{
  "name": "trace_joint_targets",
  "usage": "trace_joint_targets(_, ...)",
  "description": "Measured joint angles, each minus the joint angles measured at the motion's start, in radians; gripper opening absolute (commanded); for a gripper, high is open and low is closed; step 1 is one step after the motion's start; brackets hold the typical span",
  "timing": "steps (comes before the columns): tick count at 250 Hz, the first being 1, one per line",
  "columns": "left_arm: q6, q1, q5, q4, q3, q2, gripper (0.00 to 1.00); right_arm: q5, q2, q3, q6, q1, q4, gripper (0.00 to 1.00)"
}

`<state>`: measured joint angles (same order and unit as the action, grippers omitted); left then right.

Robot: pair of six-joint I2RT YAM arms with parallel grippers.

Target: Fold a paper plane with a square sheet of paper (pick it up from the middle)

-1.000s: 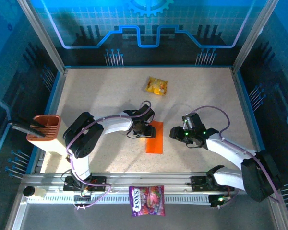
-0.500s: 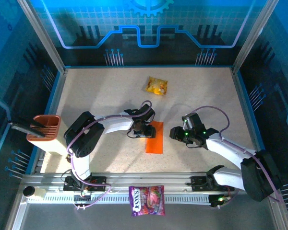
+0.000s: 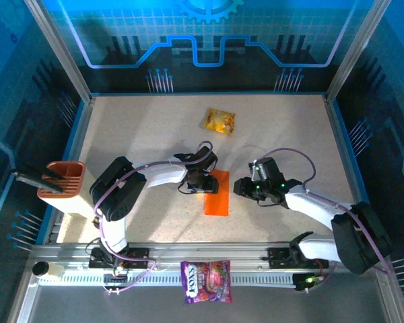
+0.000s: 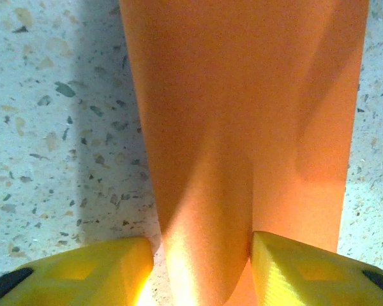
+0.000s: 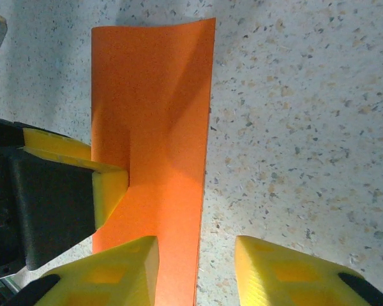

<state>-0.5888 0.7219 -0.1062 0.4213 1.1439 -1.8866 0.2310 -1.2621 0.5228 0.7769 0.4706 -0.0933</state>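
Pinching up a ridge in the square sheet of paper (image 4: 242,95), the left gripper (image 4: 201,255) has its jaws partway closed, orange bulge filling the gap. The sheet lies mid-table as a long narrow strip (image 3: 217,195), between the arms. Right gripper (image 5: 196,255): jaws apart, nothing held, straddling one long edge, one finger over paper, the other over bare table (image 5: 293,127).

Risks, as judged:
- Right jaws closing on a single edge could crumple or skew the strip, not crease it true.
- Left pinch may drag the strip if it shifts.
- Both grippers sit close over a narrow strip, so fingers could clash.

Room: open table all round. Snack packet (image 3: 219,120) well apart, far side. Purple bag (image 3: 207,281) beyond the near rail.
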Motion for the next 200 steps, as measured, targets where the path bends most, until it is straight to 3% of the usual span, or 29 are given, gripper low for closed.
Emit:
trace_joint_targets(54,-0.004,0.000,0.000,-0.001,0.000,-0.002,0.50,0.022,-0.016,0.000,0.000,0.002,0.016,0.36)
trace_joint_targets(200,0.012,-0.001,-0.003,0.005,0.007,-0.006,0.50,0.077,-0.210,0.063,0.056,0.031,0.138,0.05)
